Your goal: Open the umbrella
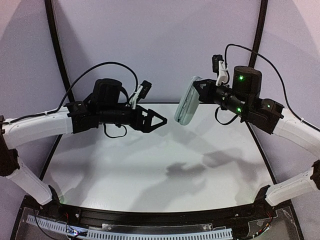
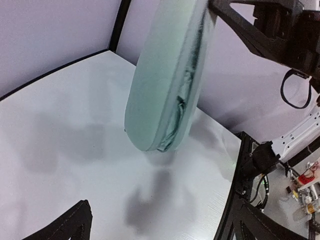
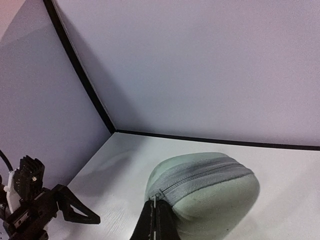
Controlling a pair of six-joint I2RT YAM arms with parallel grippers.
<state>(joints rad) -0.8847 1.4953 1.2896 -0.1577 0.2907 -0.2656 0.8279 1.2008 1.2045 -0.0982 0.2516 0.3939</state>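
A pale mint oval hard case [image 1: 187, 105] hangs tilted in the air above the back of the table. My right gripper [image 1: 201, 90] holds it by its upper end. In the right wrist view the right gripper [image 3: 156, 204] is shut on the zipper pull of the case [image 3: 210, 185]. The seam of the case [image 2: 155, 85] gapes in the left wrist view, and crinkled mint fabric of the umbrella [image 2: 186, 95] shows inside it. My left gripper [image 1: 160, 120] is open and empty, pointing at the case from its left with a short gap between. Only the fingertips of my left gripper [image 2: 165, 227] show at the bottom edge of its own view.
The white table [image 1: 150, 165] lies under both arms, with their shadows on it. Pale walls with black frame posts [image 1: 57, 55] close off the back and the sides. Small clutter [image 2: 305, 185] sits beyond the table's right edge.
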